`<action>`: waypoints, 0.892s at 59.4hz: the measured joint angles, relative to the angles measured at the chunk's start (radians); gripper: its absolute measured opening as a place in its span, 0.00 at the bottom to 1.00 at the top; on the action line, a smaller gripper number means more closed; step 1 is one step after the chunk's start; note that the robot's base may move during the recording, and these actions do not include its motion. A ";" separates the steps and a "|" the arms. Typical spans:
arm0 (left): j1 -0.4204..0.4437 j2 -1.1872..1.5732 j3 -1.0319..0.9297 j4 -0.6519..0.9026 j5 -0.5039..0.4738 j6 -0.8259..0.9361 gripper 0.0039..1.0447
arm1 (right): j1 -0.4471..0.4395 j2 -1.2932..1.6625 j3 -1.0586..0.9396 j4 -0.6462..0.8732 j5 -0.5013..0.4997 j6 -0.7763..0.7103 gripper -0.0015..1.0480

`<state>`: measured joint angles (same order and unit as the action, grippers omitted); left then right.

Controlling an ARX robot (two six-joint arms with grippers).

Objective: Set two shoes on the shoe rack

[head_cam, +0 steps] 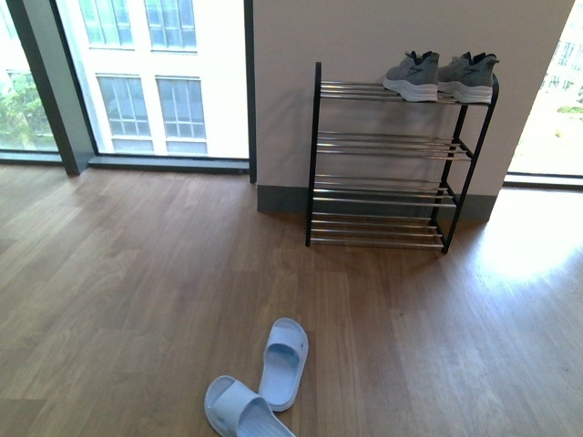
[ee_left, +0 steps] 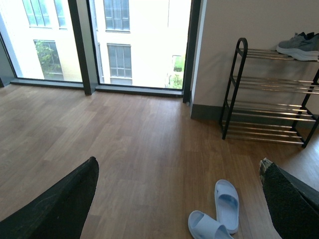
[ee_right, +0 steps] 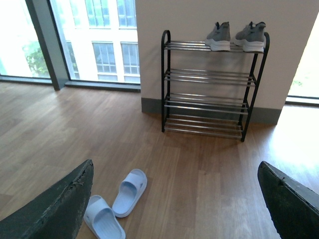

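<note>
left hand (ee_left: 178, 161) wide, empty | right hand (ee_right: 175, 163) wide, empty | slides (ee_left: 227, 201) on floor, well apart from both | sneakers (head_cam: 414, 77) atop rack (head_cam: 383, 141)

grey sneakers (head_cam: 414, 73) (white soles (head_cam: 410, 91)), pale blue slides (head_cam: 284, 362)

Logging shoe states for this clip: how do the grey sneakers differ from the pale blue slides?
The grey sneakers stand on the top tier of the shoe rack; the pale blue slides lie on the floor. The sneakers are closed, with white soles; the slides are open-backed, all one colour. Both are pairs, soles down.
</note>
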<state>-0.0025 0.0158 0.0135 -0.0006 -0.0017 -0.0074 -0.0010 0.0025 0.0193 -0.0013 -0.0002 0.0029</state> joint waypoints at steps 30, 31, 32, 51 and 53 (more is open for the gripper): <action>0.000 0.000 0.000 0.000 0.000 0.000 0.91 | 0.000 0.000 0.000 0.000 0.000 0.000 0.91; 0.000 0.000 0.000 0.000 0.000 0.000 0.91 | 0.000 0.000 0.000 0.000 0.000 0.000 0.91; 0.000 0.000 0.000 0.000 0.000 0.000 0.91 | 0.000 0.000 0.000 0.000 0.000 0.000 0.91; 0.000 0.000 0.000 0.000 0.000 0.000 0.91 | 0.000 0.000 0.000 0.000 0.000 0.000 0.91; 0.000 0.000 0.000 0.000 0.000 0.000 0.91 | 0.000 0.000 0.000 0.000 0.000 0.000 0.91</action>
<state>-0.0025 0.0158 0.0135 -0.0002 -0.0017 -0.0074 -0.0010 0.0025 0.0193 -0.0013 0.0002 0.0029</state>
